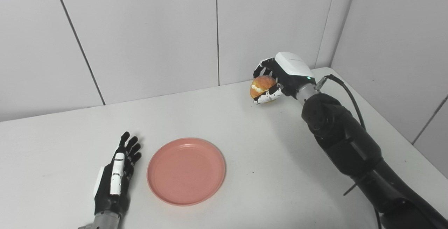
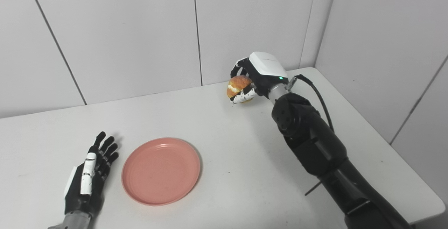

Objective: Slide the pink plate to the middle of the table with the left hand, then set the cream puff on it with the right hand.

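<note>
Cream puff [image 1: 261,84] sits gripped in our right hand [image 1: 280,77], its filling seam facing left. Our left hand [image 1: 117,173] lies unclenched beside the pink plate [image 1: 186,171], fingers stretched toward the wall.

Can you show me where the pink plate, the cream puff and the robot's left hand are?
pink plate [image 1: 164,183], left eye view, bare rim near the left edge.
cream puff [image 1: 260,83], left eye view, golden top crust.
left hand [image 2: 87,178], right eye view, back of the hand.

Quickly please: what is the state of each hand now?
Left hand: open, holding nothing.
Right hand: shut on the cream puff.
</note>
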